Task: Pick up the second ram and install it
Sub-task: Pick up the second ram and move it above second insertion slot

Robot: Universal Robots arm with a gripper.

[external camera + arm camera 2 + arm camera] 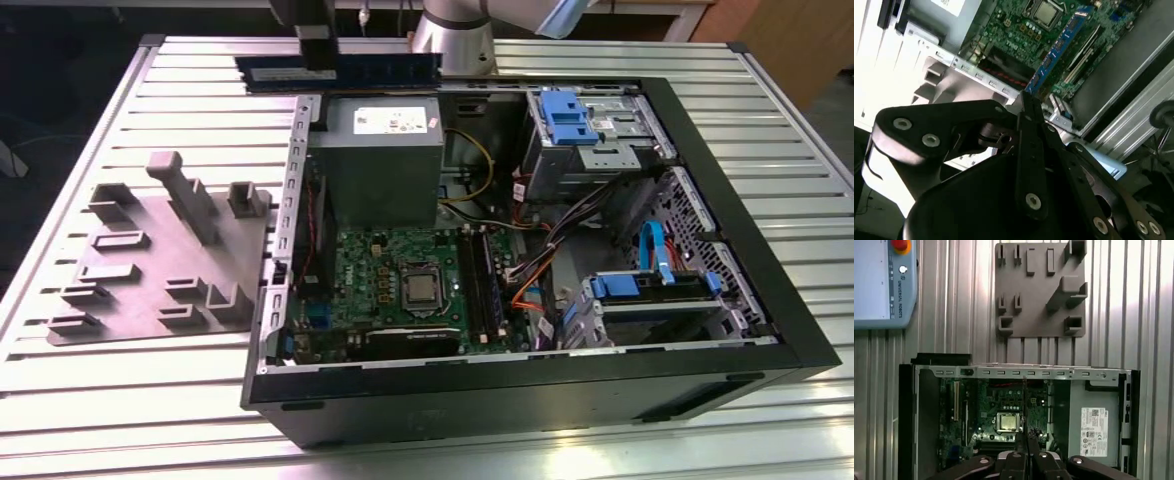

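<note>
The second ram [387, 71] is off the table and in the grasp of the gripper [318, 66]. The fingers are clenched on the stick a little off its middle, and the stick runs level and parallel to the width of the grey power-supply box [378, 150]. In the exterior view it hangs over the edge of the power-supply box that faces the arm's base, seemingly touching nothing but the fingers. The motherboard [400, 285] lies just beside the power-supply box on the opposite side, with the processor [420, 290] and the long memory slots [483, 290] next to it. Whether a slot is already filled I cannot tell. The pick-up looks done and the carry toward the board looks like the step in hand, with the install not yet begun. In my judgement, seating calls for turning the stick, since the slots appear to run away from the power-supply box rather than along it. Its contact edge must then sit squarely over a free slot and be pressed straight down, clear of the cables [470, 175] beside the power-supply box.
</note>
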